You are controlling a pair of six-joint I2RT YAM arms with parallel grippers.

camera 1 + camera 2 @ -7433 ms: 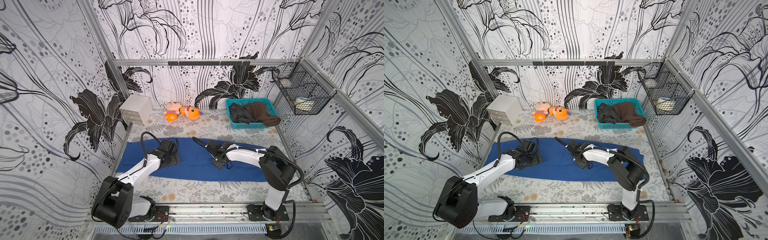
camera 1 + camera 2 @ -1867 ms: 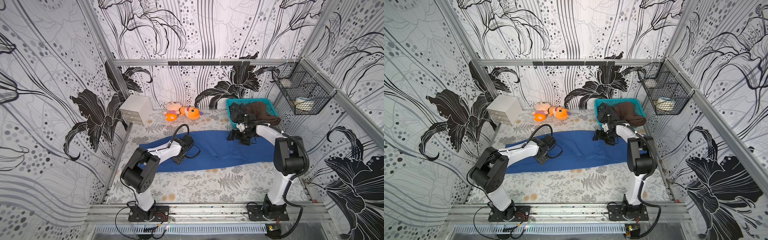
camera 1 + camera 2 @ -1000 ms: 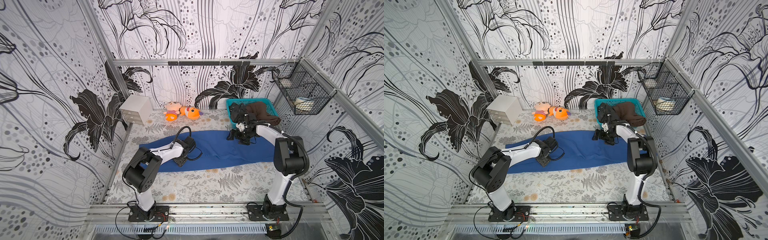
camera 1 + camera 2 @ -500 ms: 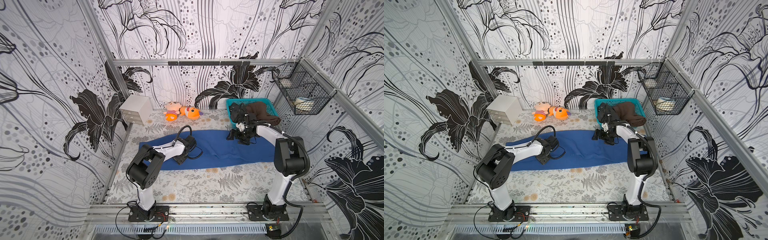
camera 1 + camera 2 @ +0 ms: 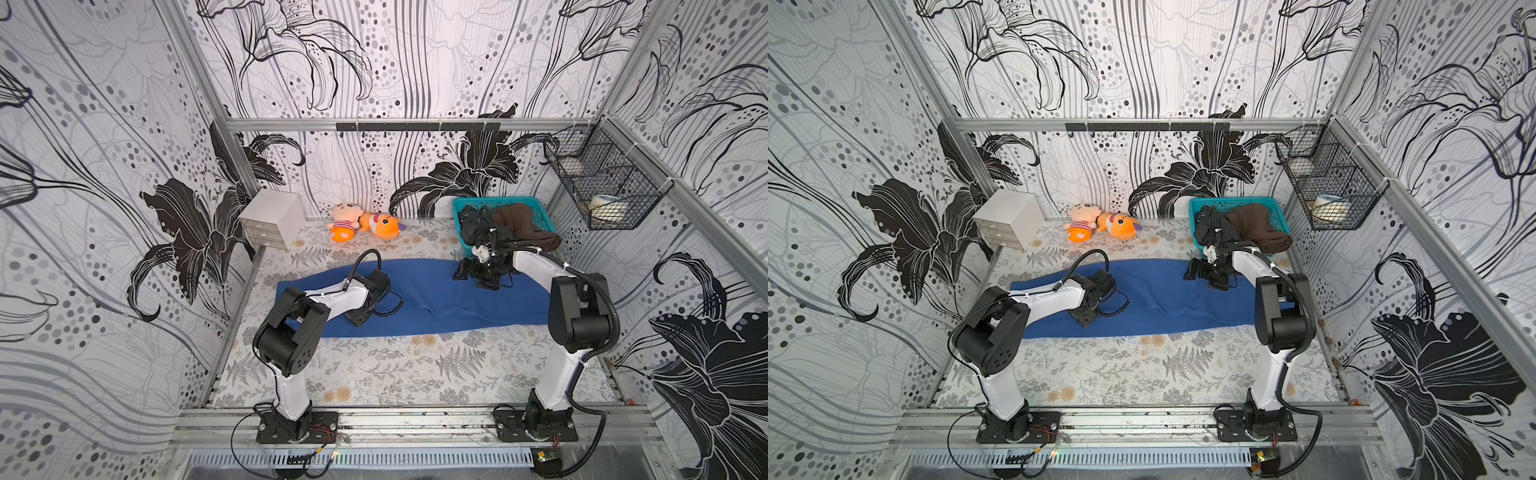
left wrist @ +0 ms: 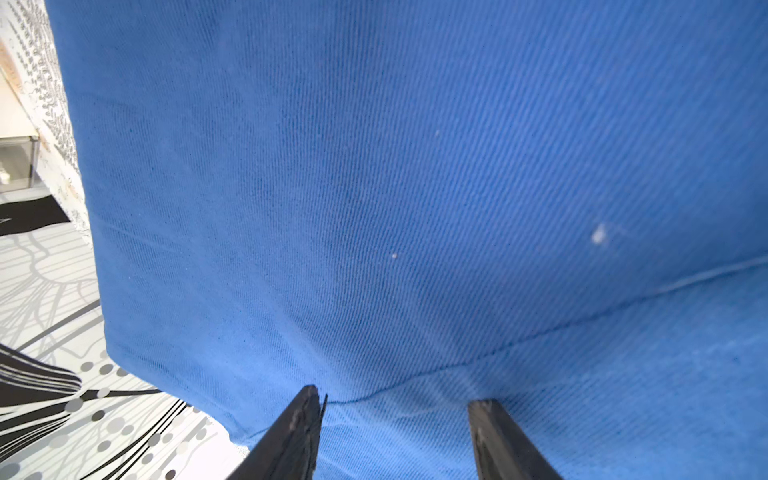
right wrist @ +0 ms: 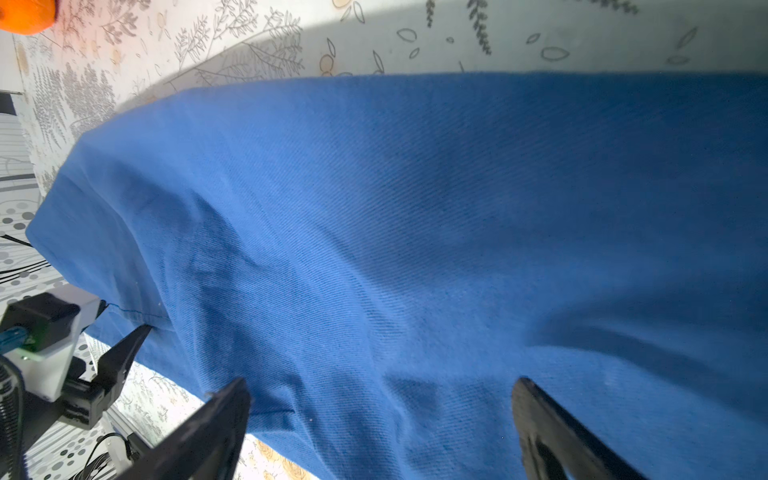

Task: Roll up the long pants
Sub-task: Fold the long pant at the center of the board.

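The long pants [image 5: 432, 297] [image 5: 1158, 299] are royal blue and lie flat, stretched left to right across the flowered table in both top views. My left gripper [image 5: 358, 318] [image 6: 397, 401] rests on their left part near the front edge. Its fingers [image 6: 305, 419] stand apart with the tips pressed onto the cloth, beside a seam, and nothing is lifted. My right gripper [image 5: 468, 272] [image 7: 380, 382] hovers wide open over the pants' right part by the far edge, with only cloth [image 7: 415, 228] under it.
A white drawer box [image 5: 272, 218] stands at the back left, with two plush toys [image 5: 363, 226] beside it. A teal basket [image 5: 457, 208] at the back right holds dark grey and brown garments. A wire basket [image 5: 602, 187] hangs on the right wall.
My left gripper's fingers have come closer together on the cloth, and its arm has shifted slightly. The right arm has stayed where it was, and the pants have slid a little toward the back.
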